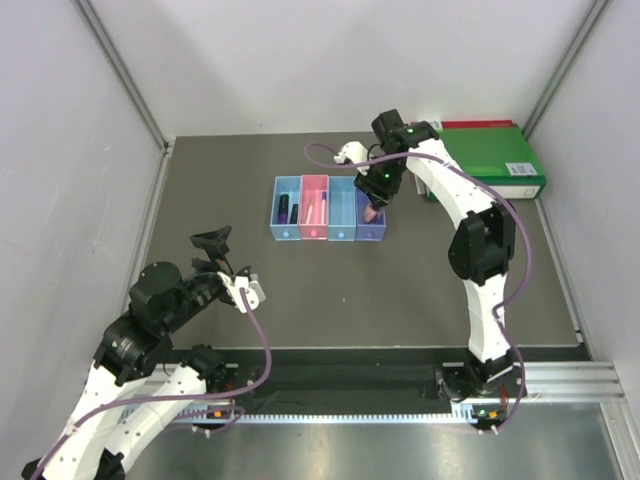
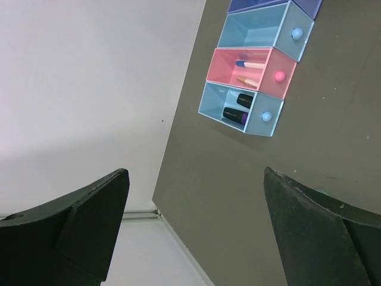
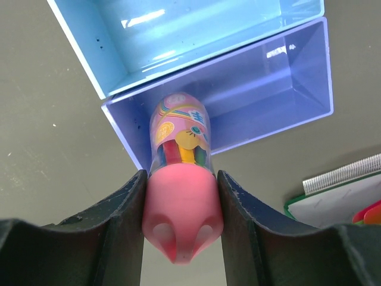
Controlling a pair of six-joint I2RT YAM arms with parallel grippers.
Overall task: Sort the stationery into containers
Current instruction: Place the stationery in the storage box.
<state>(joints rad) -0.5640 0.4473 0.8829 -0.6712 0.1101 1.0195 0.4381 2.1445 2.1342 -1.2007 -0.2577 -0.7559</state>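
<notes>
The joined row of four containers stands mid-table: light blue, pink, light blue, purple-blue. My right gripper is shut on a stubby pink pen with a pink cap and a clear patterned barrel, holding it over the near wall of the purple-blue box. That box and the light blue box beside it look empty. In the left wrist view the near light blue box holds two dark markers, and the pink box holds thin pens. My left gripper is open and empty, well left of the containers.
A large green binder lies at the back right, just behind my right arm; its spiral edge shows in the right wrist view. White walls close in the table on the left, back and right.
</notes>
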